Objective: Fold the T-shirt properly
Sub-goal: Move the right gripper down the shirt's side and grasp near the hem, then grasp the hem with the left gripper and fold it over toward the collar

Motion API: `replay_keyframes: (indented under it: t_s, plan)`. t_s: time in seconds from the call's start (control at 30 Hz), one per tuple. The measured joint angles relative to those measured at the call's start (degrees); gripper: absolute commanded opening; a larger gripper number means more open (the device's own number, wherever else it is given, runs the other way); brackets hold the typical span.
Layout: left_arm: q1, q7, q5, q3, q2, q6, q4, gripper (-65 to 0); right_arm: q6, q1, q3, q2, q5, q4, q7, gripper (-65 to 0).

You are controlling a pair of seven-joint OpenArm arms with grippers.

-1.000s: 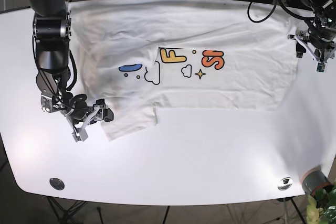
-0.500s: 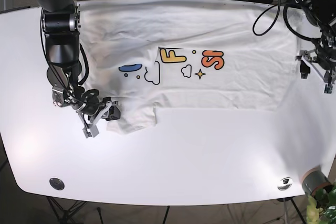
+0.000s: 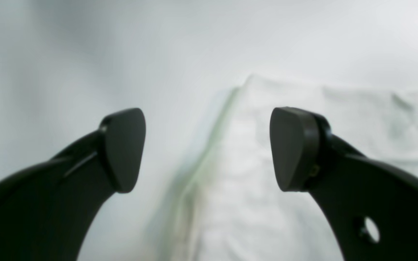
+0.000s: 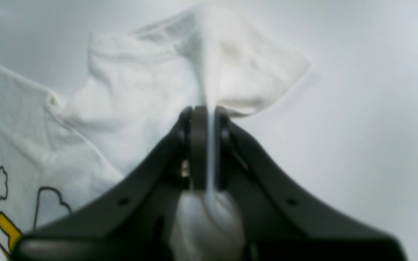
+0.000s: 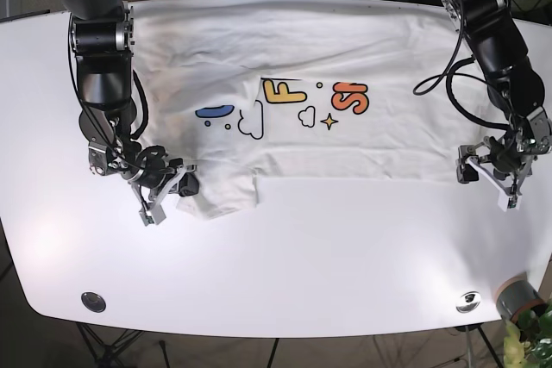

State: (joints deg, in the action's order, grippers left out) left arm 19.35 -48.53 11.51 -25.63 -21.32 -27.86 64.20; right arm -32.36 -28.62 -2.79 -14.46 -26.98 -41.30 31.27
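**Right gripper pinches sleeve, left gripper open at the shirt's edge**

A white T-shirt (image 5: 310,101) lies spread across the far half of a white table (image 5: 328,256), its printed front facing up with coloured letters, small clouds and a star near the middle. Most of the cloth is flat with soft wrinkles. One sleeve (image 5: 220,191) sticks out toward the near edge, on the base view's left.

The right gripper (image 5: 177,185) sits low at that sleeve. In the right wrist view its jaws are pressed together with a thin fold of white cloth clamped between them; the sleeve (image 4: 180,72) rises from the pinch in a ridge, then spreads out beyond the fingertips. Part of the print shows at that view's lower left.

The left gripper (image 5: 485,170) is above the shirt's other side, at the near corner on the base view's right. In the left wrist view its jaws stand wide apart with nothing between them. One fingertip (image 3: 123,148) is over bare table, the other over cloth, and the shirt's edge (image 3: 209,145) runs through the gap between them. The pads do not touch the cloth.

Two round metal fittings (image 5: 93,302) sit in the table near the front corners
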Motion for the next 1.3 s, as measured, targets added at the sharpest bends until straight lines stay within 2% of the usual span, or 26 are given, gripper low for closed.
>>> replay_keyframes:
  t_s: [0.2, 0.3, 0.4, 0.5, 0.57, 0.87, 1.07, 1.3]
  plan:
    - [2.40, 2.56, 0.07, 3.28, 0.00, -0.72, -9.16, -14.4, 0.02, 0.11, 0.11, 0.04, -0.02, 0.00, 0.04, -62.6]
    - [2.29, 2.60, 0.11, 4.63, 0.07, -4.44, -9.97, -15.8, 0.00, 0.11, 0.13, 0.02, -0.24, 0.00, 0.02, -62.6]
    - [2.43, 2.80, 0.07, 4.92, 0.13, -5.68, -9.97, -26.9, 0.00, 0.11, 0.13, 0.02, -0.24, 0.00, 0.02, -62.6]
    - [2.40, 3.02, 0.09, 4.72, 0.00, -5.66, -10.08, -43.2, 0.00, 0.13, 0.20, 0.02, -0.24, 0.00, 0.02, -62.6]
    - [2.27, 2.99, -0.02, 4.68, -0.02, -5.66, -10.16, -49.6, 0.00, 0.11, 0.22, 0.02, -0.24, 0.00, 0.02, -62.6]
    - [2.12, 2.95, -0.07, 4.70, -0.02, -5.84, -10.25, -65.0, 0.72, 0.61, 0.15, -0.09, 1.16, -4.46, 3.54, -62.8]
    - [1.81, 2.47, -0.04, 4.70, 0.00, -6.08, -8.37, -65.0, 0.63, 0.92, 1.51, -0.11, 1.14, -9.40, 6.64, -62.8]
    - [-0.55, -0.13, 0.28, 4.63, 0.02, -6.27, 6.58, -65.0, 0.63, 0.90, 7.39, -0.63, 1.51, -18.14, 13.25, -62.8]
